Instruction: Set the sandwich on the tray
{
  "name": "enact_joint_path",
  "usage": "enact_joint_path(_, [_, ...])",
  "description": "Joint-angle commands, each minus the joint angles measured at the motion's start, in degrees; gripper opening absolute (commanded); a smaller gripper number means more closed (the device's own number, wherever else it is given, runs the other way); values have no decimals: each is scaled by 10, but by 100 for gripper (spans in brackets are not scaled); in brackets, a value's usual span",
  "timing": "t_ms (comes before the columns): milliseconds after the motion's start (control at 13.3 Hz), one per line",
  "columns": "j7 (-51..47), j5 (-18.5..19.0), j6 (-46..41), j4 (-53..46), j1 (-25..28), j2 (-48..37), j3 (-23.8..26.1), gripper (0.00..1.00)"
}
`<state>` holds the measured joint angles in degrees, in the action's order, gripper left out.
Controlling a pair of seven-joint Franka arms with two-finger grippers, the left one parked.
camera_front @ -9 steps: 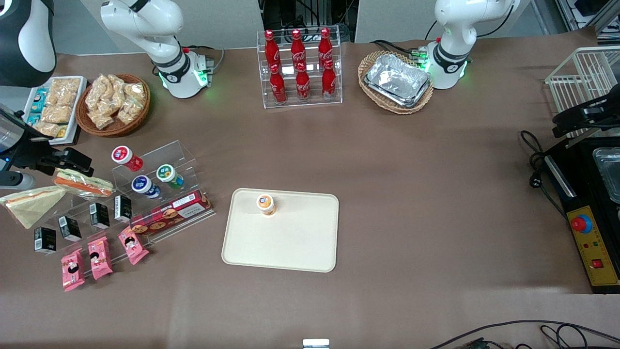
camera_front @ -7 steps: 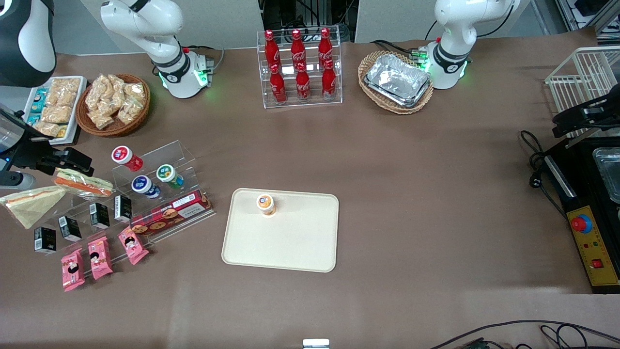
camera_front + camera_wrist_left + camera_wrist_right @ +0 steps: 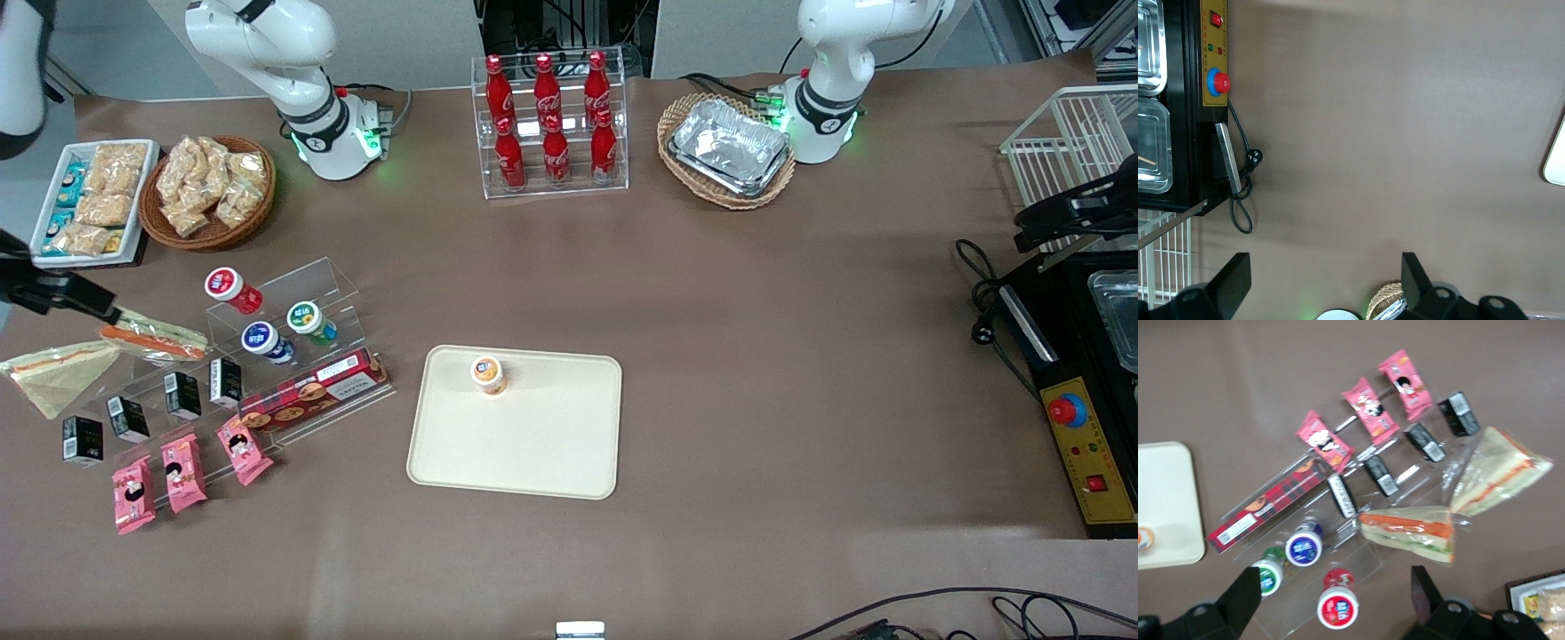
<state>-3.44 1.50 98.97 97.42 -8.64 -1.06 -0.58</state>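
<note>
Sandwich not yet gripped; tray waits mid-bench.

Front view: the gripper hangs just beside the sandwich, well apart from the tray.
Right wrist view: jaws are seen spread, empty; the wedge should be straddled across its bread faces.

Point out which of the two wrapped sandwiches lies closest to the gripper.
The sandwich showing its orange-and-green cut edge, beside the clear stand; the open gripper hovers right by it. The other sandwich, pale bread face up, lies nearer the front camera.

Cream-beige tray, orange-capped bottle, pink snack packets, red plaid box.
</note>
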Motion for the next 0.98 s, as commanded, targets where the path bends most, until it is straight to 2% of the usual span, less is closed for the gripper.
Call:
enact_joint_path(0, [-86,11,-12,-10,-40,-4,1,100])
enact_joint_path(527, [-182,22,8,-9,-142,47,1,100])
enact_joint_path(753, [-225,24,62,-9,-182,76,1,100])
enact_joint_path(904, [-227,24,91,-7,-186,103,1,100])
